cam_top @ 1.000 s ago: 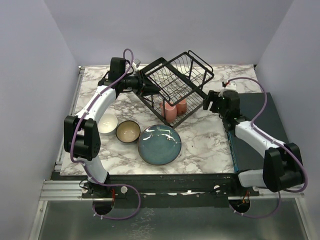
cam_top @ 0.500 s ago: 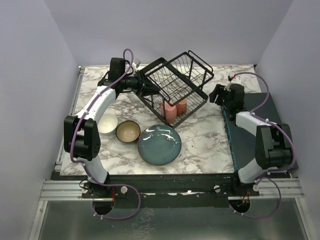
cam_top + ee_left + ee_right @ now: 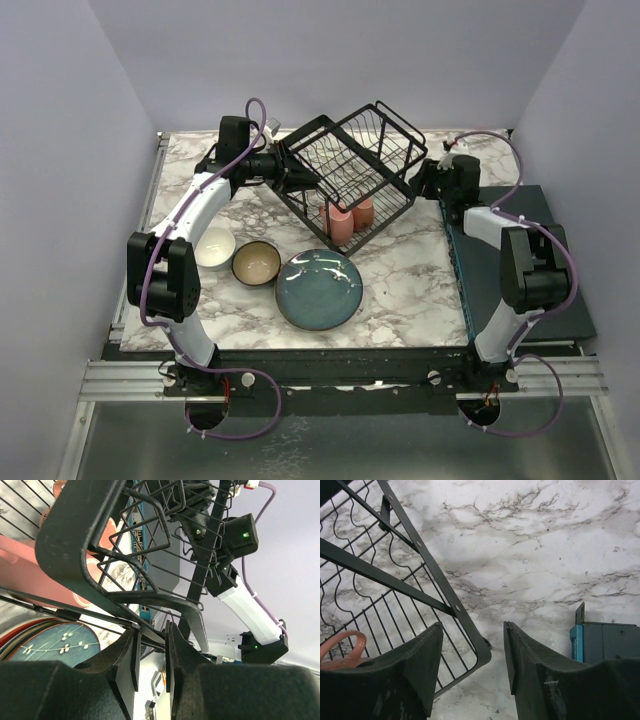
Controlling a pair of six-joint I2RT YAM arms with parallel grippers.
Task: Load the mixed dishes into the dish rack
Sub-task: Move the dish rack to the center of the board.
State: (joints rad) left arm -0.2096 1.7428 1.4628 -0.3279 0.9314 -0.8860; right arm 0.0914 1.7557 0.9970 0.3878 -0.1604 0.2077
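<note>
The black wire dish rack (image 3: pixel 352 172) stands at the back middle of the marble table. Two pink mugs (image 3: pixel 346 218) sit in its lower tray. My left gripper (image 3: pixel 287 172) is shut on a frame bar at the rack's left side (image 3: pixel 152 630). My right gripper (image 3: pixel 424 184) is open at the rack's right corner; the tray's corner (image 3: pixel 482 652) lies between its fingers, untouched. A dark teal-blue plate (image 3: pixel 319 289), a dark bowl with tan inside (image 3: pixel 257 264) and a white bowl (image 3: pixel 214 247) sit on the table in front of the rack.
A dark teal flat slab (image 3: pixel 520 262) lies along the table's right side, its blue edge (image 3: pixel 577 642) next to my right fingers. In the left wrist view a red rim shows under the teal plate (image 3: pixel 47 645). Walls close in the sides and back.
My right arm has swung back and inward, from beside the slab to the rack's right corner. The left arm and the rack have not moved.
</note>
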